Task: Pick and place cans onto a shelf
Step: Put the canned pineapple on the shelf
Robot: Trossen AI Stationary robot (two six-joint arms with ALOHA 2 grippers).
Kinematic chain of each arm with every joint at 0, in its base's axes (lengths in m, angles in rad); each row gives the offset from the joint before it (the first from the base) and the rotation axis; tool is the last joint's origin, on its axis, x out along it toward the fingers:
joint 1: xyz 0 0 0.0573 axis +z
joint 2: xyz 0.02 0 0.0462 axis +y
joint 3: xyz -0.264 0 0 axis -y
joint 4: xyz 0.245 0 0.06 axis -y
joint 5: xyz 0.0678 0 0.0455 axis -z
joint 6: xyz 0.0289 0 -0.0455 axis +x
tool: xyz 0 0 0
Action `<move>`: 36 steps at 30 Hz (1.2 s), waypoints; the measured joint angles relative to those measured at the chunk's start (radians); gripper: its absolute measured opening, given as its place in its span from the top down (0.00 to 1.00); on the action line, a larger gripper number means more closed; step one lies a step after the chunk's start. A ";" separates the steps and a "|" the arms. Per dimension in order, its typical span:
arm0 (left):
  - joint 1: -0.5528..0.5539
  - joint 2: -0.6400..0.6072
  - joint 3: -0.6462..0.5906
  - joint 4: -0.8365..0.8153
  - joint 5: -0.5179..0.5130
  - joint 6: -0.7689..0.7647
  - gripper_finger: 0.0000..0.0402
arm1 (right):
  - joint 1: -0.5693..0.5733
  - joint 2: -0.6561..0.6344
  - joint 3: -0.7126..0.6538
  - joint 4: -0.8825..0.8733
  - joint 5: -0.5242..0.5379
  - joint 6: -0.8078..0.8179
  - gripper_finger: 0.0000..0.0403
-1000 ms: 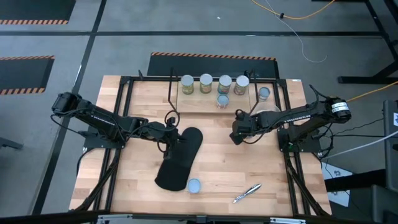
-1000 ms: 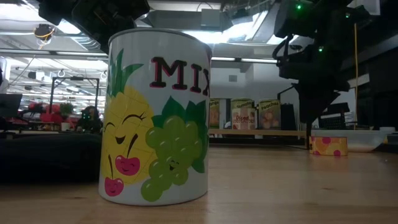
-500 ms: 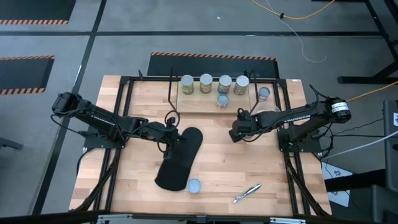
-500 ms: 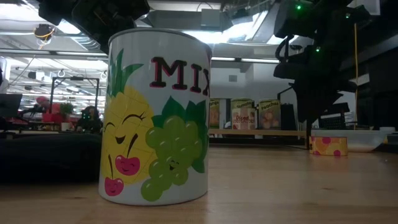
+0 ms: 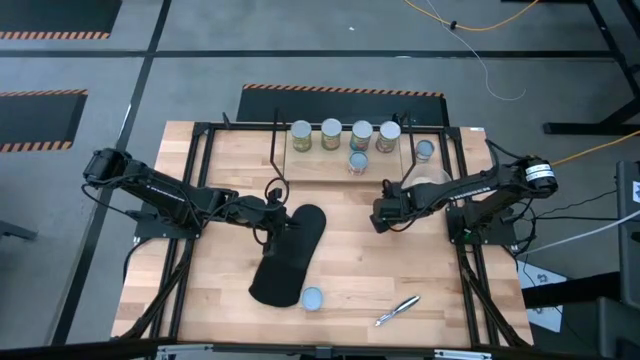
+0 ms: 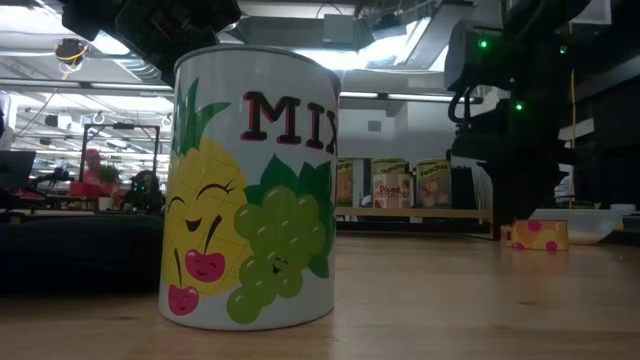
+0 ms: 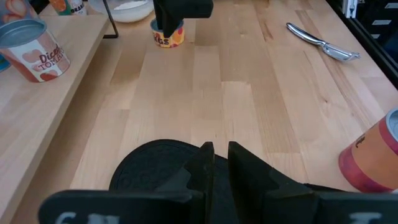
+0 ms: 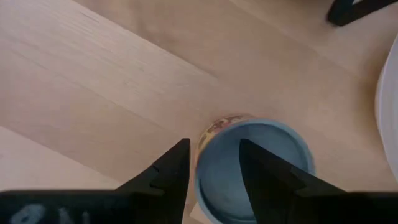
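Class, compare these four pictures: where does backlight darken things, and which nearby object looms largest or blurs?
Low view: bright ceiling lights behind leave the arm a near silhouette, while the fruit can close to the lens looms huge. Right wrist view: the blue-topped can under the right pincer looks soft. High view: even light, faint shadows.

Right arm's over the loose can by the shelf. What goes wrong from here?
1. The right gripper, open, sits off-centre over the blue-topped can: one finger overlaps the lid, so descending may strike or tip it.
2. The white bowl lies close by; a knocked can could hit it.
The left gripper waits over the black mat.
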 joint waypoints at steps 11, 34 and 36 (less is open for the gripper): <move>0.000 0.000 0.000 0.000 0.000 0.000 0.90 | 0.000 0.000 -0.005 0.010 -0.023 -0.024 0.72; 0.000 0.000 0.000 -0.001 0.000 0.000 0.90 | 0.001 -0.001 -0.005 0.152 -0.401 -0.856 0.96; 0.000 0.000 0.000 -0.001 0.000 0.000 0.90 | 0.001 -0.001 -0.005 0.151 -0.449 -0.947 0.96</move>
